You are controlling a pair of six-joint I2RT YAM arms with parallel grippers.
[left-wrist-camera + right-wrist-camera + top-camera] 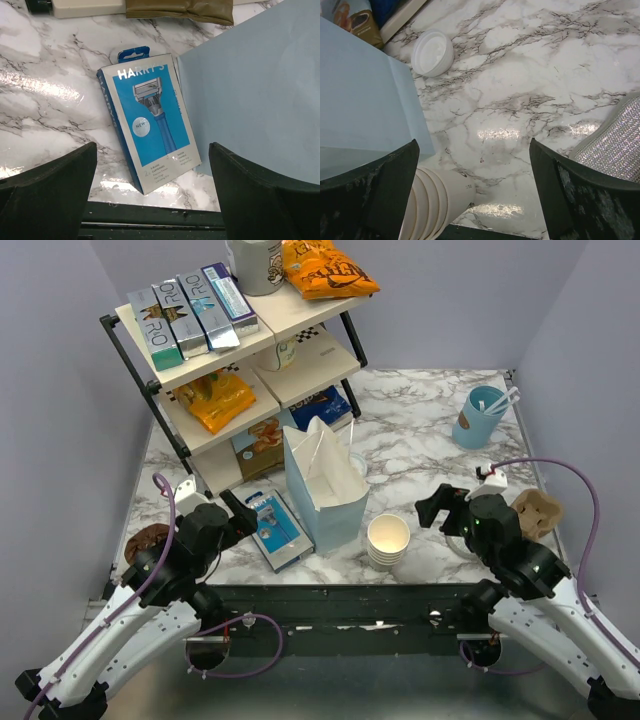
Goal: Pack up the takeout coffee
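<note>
Nearest, the left end effector and right end effector hang with fingers apart, holding nothing. The paper bag stands open mid-frame for loading. A short stack of white plastic lids waits just beside it, upper left of the right wrist view.

The left gripper is holding its jaws wide apart, its two dark fingers filling the lower left and lower right corners of the frame. Between them, a blue razor box is lying flat on the marble table, tilted slightly, with its hang tab pointing toward the top of the frame. A light blue paper bag is occupying the right side, with its edge just beside the box. A cream board and a brown packet are showing along the top edge.
</note>
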